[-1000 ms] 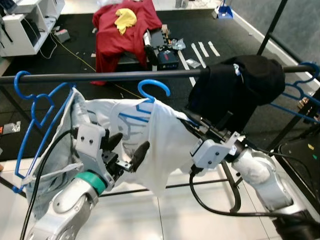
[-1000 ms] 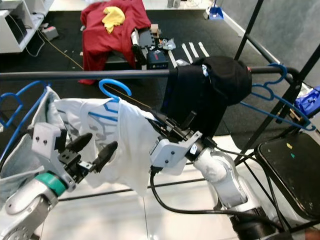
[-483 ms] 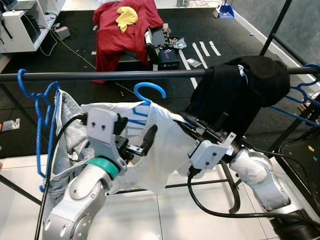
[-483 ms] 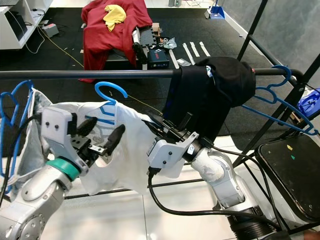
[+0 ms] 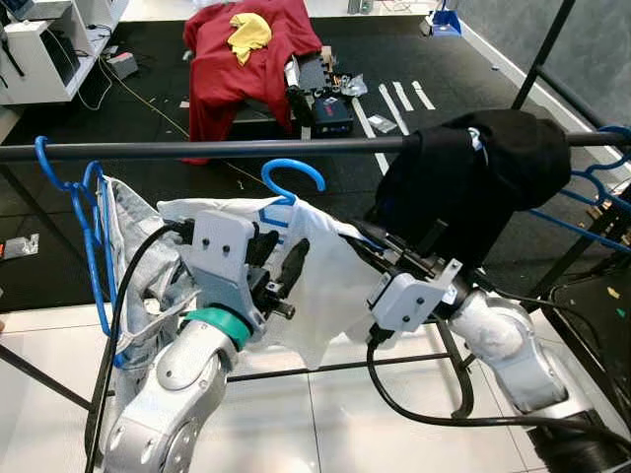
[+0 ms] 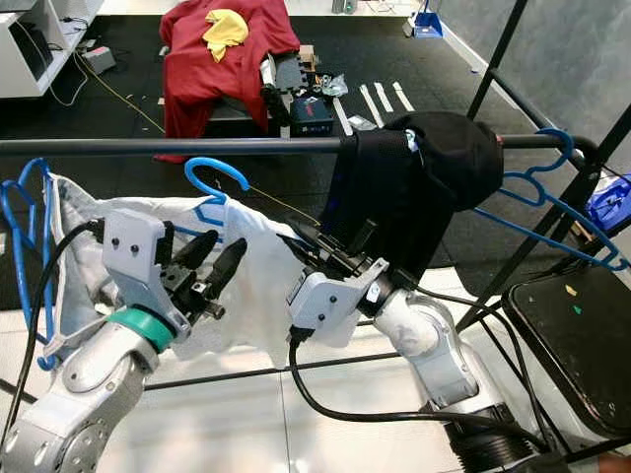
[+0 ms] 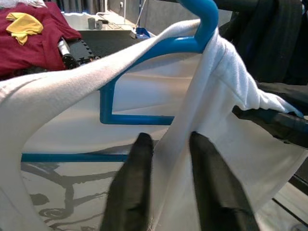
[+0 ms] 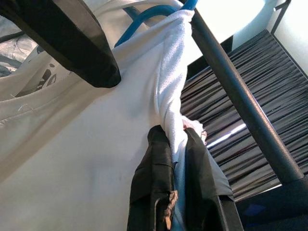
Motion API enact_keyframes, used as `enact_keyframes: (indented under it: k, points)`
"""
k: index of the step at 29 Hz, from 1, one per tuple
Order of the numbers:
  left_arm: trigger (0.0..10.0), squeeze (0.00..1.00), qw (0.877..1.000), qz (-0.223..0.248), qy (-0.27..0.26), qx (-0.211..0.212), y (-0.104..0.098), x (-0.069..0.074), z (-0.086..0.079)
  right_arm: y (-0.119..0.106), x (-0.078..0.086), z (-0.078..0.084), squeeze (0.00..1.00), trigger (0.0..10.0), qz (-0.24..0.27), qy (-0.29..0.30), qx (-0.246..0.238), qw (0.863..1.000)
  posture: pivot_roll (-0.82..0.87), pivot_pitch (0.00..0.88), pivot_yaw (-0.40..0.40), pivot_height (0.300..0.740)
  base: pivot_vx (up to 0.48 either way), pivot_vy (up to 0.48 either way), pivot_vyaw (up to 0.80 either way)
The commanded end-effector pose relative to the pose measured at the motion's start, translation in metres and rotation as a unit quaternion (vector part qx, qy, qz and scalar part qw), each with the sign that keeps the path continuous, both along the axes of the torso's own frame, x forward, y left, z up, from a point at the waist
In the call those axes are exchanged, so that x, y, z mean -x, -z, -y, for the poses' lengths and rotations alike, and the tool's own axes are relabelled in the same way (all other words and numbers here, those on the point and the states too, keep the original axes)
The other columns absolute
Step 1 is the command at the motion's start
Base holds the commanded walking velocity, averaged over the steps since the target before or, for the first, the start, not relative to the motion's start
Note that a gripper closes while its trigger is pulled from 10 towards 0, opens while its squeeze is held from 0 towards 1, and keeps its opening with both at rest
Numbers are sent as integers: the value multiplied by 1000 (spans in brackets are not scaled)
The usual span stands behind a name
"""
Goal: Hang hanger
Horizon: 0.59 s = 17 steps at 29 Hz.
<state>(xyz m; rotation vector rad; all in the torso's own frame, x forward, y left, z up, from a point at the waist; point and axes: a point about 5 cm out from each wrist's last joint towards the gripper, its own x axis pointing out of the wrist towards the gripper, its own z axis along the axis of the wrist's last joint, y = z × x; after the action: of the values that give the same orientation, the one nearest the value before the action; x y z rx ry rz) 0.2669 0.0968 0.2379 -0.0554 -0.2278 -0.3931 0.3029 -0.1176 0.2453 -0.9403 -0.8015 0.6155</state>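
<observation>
White tiled floor (image 5: 325,424) meets black matting (image 5: 148,118) beyond.

Head stereo pair: both eyes look forward and down from above the black clothes rail (image 5: 227,149), taking in the rail, the white T-shirt (image 5: 330,286) on its blue hanger (image 5: 292,177), the black garment (image 6: 414,177) and the floor beyond with the red cloth (image 6: 222,54). The right eye sits slightly to the side, so everything lands further left in its frame. Left wrist camera: very close, looks along its two black fingers (image 7: 130,192) at the shirt's collar and hanger neck, red cloth in the background. Right wrist camera: very close, tilted upward along its fingers (image 8: 154,192), shirt shoulder and rail overhead. All four views share the shirt and hanger.
</observation>
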Motion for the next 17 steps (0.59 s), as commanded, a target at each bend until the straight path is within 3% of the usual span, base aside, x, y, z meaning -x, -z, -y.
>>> enact_keyframes:
  k: [1, 12, 14, 15, 17]
  points:
    - [0, 0, 1000, -3, 2, -2, 3, 0, 3, -5, 2, -4, 0, 10000, 12, -19, -9, 1000, -131, 175, 60, 740, 0, 0, 0]
    - [0, 0, 999, 3, 33, 10, 0, 1, 10, -6, 0, -4, 0, 10000, 13, -17, -8, 1000, -129, 177, 64, 740, 0, 0, 0]
    - [0, 0, 993, -4, 112, 45, -7, 11, 15, -5, -3, -1, 0, 10000, 12, -8, -5, 1000, -126, 180, 63, 740, 0, 0, 0]
    - [0, 0, 993, -4, 112, 45, -7, 11, 15, -5, -3, -1, 0, 10000, 12, -8, -5, 1000, -126, 180, 63, 740, 0, 0, 0]
    - [0, 0, 980, -7, 186, 66, -13, 19, 20, -5, -6, 1, 0, 10000, 11, 1, -3, 1000, -124, 182, 61, 740, 0, 0, 0]
